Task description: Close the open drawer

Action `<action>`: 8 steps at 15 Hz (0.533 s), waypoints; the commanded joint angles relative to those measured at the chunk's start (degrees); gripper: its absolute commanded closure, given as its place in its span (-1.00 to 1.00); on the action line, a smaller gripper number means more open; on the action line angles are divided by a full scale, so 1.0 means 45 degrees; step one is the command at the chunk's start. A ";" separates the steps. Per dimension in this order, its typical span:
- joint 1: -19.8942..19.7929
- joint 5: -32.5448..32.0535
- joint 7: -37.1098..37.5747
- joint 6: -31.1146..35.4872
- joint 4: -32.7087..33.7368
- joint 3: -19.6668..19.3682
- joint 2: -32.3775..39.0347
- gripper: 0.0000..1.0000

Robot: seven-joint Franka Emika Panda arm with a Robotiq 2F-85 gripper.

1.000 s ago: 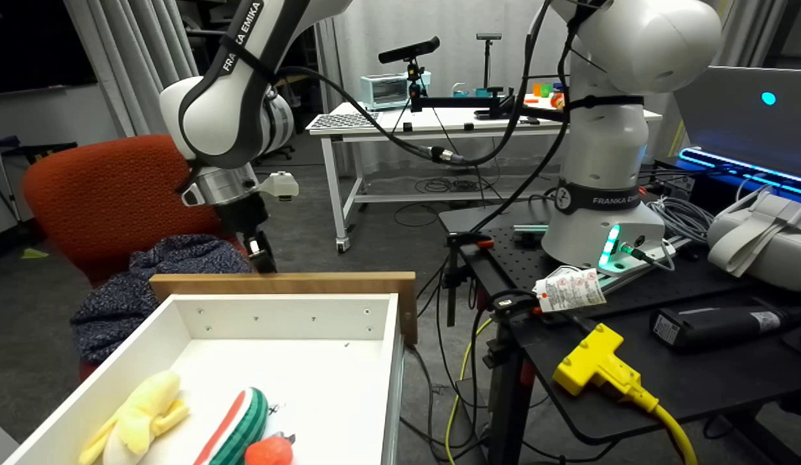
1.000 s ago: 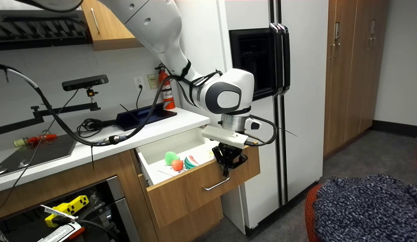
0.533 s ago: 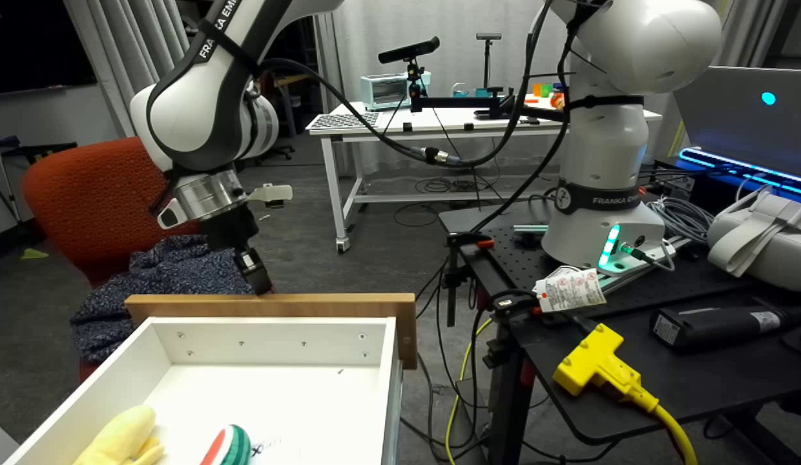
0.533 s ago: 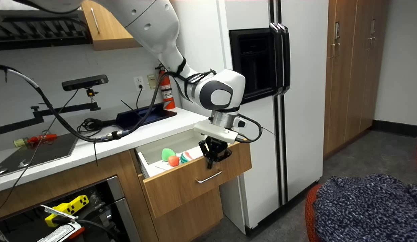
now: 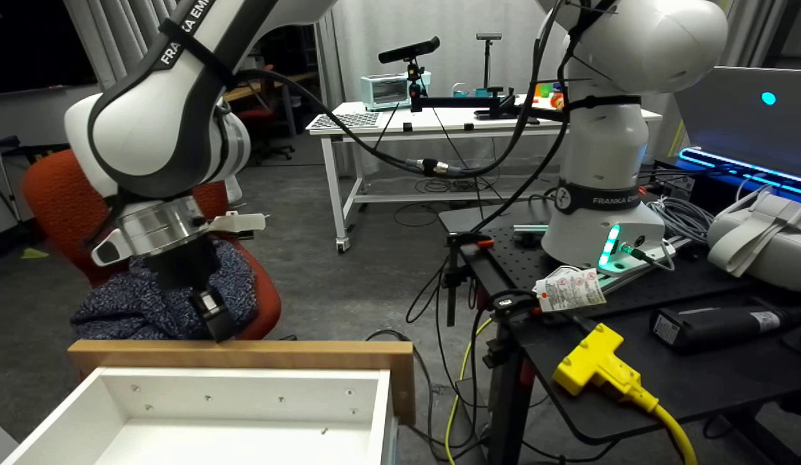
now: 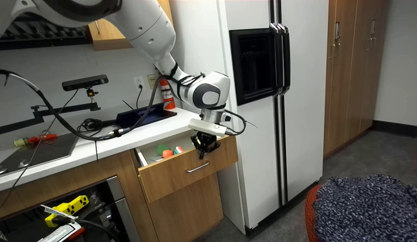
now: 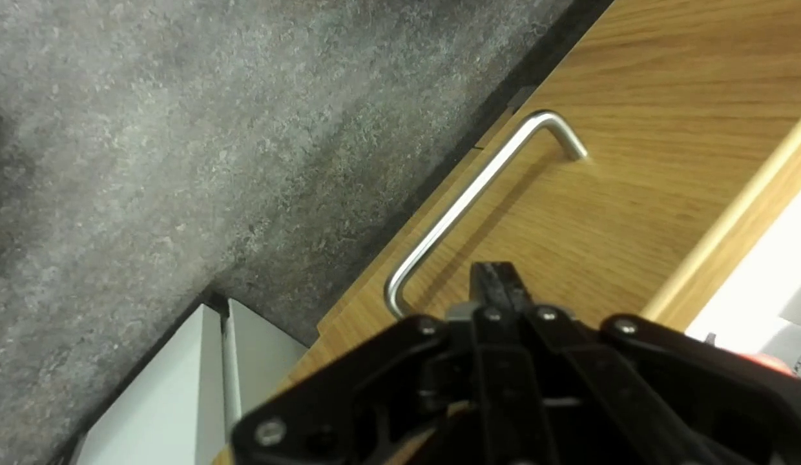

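White counter (image 6: 151, 131): drawer (image 6: 176, 176) sits under its front edge at the end corner, partly out
Arm (image 6: 158, 33) has just come in toward that edge and the drawer went with it, less of the inside shows in both exterior views
So the push is working imo, not closed yet
Gripper (image 7: 497, 278) narrow, fingertips together, nothing held, tips look to be against the drawer front, just above the handle (image 7: 464, 202)
I'd hold this line inward

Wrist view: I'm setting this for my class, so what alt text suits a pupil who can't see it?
A shut black claw points up from the bottom edge before a partly open wooden drawer, beside its silver handle, not gripping it. Grey floor fills the upper left; white inside shows at right.
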 commanded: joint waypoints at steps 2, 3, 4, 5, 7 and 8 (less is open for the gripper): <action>0.0613 0.0380 -0.0273 0.0565 0.1653 0.0448 0.1258 1.00; 0.0663 0.0427 -0.0328 0.0579 0.1863 0.0578 0.1412 1.00; 0.0670 0.0540 -0.0373 0.0430 0.2144 0.0754 0.1613 1.00; 0.0639 0.0676 -0.0453 0.0318 0.2381 0.0954 0.1782 1.00; 0.0545 0.0990 -0.0665 0.0193 0.2744 0.1351 0.2080 1.00; 0.0550 0.1112 -0.0763 0.0153 0.2916 0.1459 0.2230 1.00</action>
